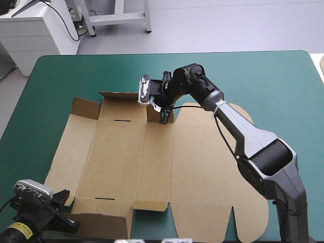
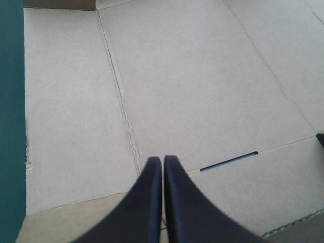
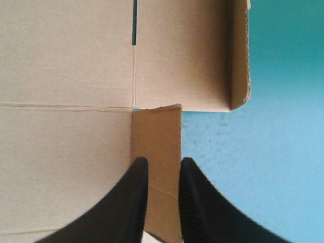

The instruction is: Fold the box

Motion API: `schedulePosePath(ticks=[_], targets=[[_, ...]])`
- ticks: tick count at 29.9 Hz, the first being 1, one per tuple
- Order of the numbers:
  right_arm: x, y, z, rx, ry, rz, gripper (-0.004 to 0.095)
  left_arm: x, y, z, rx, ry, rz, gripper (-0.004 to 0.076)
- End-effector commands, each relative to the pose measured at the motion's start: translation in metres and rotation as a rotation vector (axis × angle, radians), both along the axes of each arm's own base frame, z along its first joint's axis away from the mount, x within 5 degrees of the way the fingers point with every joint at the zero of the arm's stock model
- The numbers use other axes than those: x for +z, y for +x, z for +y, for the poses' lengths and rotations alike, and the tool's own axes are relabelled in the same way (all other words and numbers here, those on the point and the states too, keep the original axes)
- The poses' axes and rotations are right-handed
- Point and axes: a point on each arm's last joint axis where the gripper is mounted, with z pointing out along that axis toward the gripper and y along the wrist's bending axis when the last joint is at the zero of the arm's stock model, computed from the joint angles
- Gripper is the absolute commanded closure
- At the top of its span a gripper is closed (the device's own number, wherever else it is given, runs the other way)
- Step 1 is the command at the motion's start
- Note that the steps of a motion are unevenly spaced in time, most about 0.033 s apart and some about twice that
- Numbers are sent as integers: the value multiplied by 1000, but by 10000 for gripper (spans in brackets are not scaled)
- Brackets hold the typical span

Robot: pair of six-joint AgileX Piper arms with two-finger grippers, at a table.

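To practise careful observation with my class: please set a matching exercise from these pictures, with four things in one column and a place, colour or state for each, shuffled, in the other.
Things:
1. left gripper
2. right gripper
3. box
4. table cover

Descriptions:
A. teal-green
B. at the box's far edge, a small flap between its fingers
C. fingers shut, at the box's near left corner
D. brown, lying mostly flat

Pairs: 1-C, 2-B, 3-D, 4-A.
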Motion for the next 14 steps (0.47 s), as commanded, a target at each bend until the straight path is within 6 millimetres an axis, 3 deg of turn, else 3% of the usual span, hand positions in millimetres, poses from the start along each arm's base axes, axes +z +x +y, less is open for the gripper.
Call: schedulePosePath(ticks=[1,6,14], targets=[[57,-13,-15,-74,88,-126,805,12,3,-2,-3,-35,-66,731],[73,-13,-34,-192,97,-142,925,12,3,-2,-3,-35,-66,731],[81,-1,-85,-453,113,-42,927,11,3,-2,-3,-34,-64,731]])
